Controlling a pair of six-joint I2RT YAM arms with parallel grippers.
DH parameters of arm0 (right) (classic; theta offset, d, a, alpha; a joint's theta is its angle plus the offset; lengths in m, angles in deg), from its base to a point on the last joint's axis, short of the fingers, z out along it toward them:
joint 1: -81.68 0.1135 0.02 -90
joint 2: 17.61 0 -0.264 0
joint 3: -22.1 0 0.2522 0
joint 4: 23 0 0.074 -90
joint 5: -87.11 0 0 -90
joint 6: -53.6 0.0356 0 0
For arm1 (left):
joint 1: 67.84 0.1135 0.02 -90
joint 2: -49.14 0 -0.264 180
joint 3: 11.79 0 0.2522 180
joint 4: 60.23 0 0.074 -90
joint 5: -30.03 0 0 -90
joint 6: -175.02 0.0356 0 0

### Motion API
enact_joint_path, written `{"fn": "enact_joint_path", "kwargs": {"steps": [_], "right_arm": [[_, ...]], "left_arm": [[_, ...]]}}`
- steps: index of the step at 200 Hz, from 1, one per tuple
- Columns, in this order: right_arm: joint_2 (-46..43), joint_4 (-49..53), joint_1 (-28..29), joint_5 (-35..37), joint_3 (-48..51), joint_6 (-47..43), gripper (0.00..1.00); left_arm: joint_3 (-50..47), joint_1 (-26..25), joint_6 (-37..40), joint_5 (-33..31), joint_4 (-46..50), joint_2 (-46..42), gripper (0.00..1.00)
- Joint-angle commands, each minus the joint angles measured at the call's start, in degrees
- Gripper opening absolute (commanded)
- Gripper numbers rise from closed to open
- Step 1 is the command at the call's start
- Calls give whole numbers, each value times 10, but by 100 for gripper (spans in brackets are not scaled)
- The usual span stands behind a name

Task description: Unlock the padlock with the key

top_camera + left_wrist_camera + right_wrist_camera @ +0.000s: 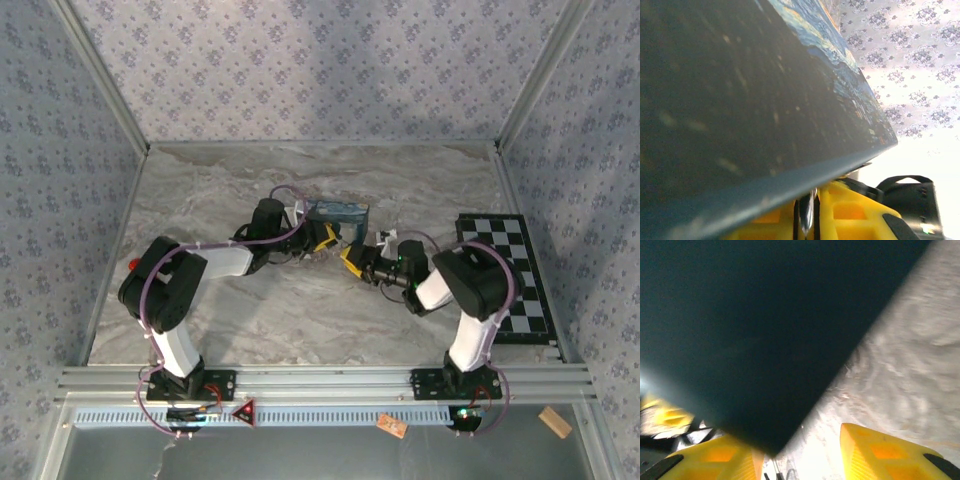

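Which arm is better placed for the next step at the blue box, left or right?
Likely left: the left tool seems shut on a thin silvery piece at the blue box edge. The right tool is open beside the box corner, gripping nothing.

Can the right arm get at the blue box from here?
Probably yes: the right pincer looks open and sits almost against the blue box at its near corner, with nothing between them.

Left fingers (850, 212) pinched together; right fingers (885, 452) spread.
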Motion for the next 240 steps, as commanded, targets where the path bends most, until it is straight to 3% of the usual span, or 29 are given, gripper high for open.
{"fn": "enact_joint_path", "kwargs": {"steps": [1,23,47,90,116,140,174,240], "right_arm": [[-88,96,8,10,5,-85,45],[-215,275,28,66,-1,-200,44],[-354,470,77,183,-22,-355,44],[-482,541,117,335,5,-535,43],[-502,525,158,423,24,-625,33],[-505,468,216,505,48,-700,37],[-460,394,262,511,45,-757,47],[-296,301,288,529,-20,-774,48]], "left_arm": [[-5,6,12,17,-11,-27,1],[-4,8,8,15,-11,-23,1],[1,9,2,14,-11,-19,1],[13,9,-3,13,10,-12,1],[13,9,-11,10,25,-11,1],[13,9,-9,5,46,-14,1],[21,7,-3,-2,76,-17,1],[61,-11,61,-60,226,-46,1]]}}
